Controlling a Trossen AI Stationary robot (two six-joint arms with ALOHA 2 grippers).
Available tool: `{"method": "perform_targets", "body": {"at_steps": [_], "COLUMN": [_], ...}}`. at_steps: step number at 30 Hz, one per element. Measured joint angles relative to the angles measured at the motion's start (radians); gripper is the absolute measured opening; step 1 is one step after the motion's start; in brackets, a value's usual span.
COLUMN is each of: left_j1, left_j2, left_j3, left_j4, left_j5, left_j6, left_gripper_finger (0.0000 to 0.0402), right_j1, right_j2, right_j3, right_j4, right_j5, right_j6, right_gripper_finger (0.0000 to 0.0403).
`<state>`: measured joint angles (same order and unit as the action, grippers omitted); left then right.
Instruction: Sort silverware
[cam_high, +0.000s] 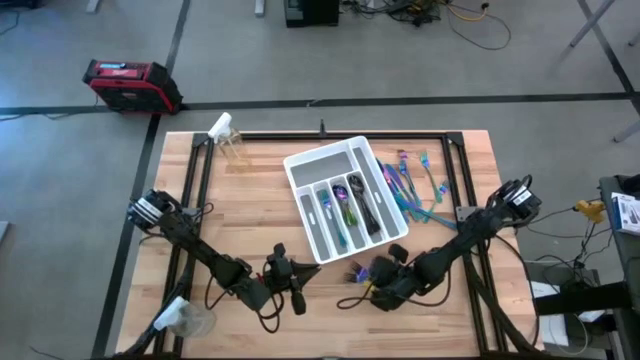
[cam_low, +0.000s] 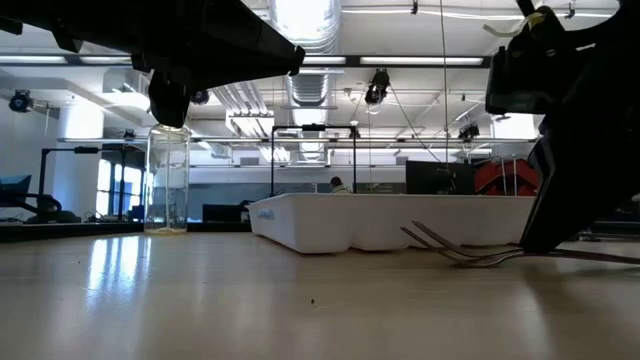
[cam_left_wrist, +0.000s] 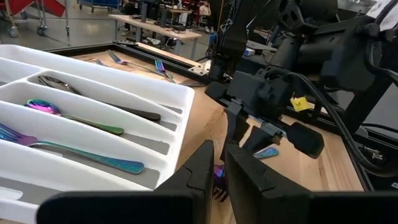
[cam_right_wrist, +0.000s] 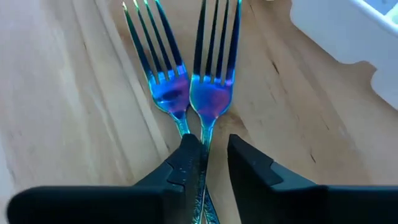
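The right pincer (cam_right_wrist: 208, 155) is open over the handles of two forks (cam_right_wrist: 186, 87) lying on the surface, tines pointing away, the tray (cam_right_wrist: 348, 31) just beyond; the left pincer (cam_high: 283, 272) waits nearby, nearly together

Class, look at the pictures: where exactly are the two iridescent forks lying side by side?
In the high view, the two forks lie on the wooden table just below the white cutlery tray, at the right tool.

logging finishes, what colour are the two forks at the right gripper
Iridescent blue with purple-pink at the necks; the two forks show best in the right wrist view.
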<state>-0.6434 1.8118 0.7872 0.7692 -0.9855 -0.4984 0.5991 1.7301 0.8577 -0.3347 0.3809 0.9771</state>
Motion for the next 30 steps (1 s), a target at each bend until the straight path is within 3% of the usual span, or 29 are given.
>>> {"method": "perform_targets", "body": {"at_steps": [7,14,30], "left_j1": [0.0,0.0,0.001], "left_j2": [0.0,0.001,0.002], "left_j3": [0.0,0.0,0.0], "left_j4": [-0.001,-0.008,-0.017], "left_j5": [0.0,0.003,0.007], "left_j6": [-0.001,-0.008,-0.012], "left_gripper_finger": [0.0025,0.0025,0.0025], "right_j1": [0.025,0.068,0.044], "right_j2": [-0.006,-0.031,-0.034], "right_j3": [0.0,0.004,0.015], "right_j4": [0.002,-0.018,-0.164], "right_j5": [-0.208,-0.142,-0.11], "right_j6": [0.019,-0.005,0.01], "right_gripper_finger": [0.0098,0.0089,0.0076]}}
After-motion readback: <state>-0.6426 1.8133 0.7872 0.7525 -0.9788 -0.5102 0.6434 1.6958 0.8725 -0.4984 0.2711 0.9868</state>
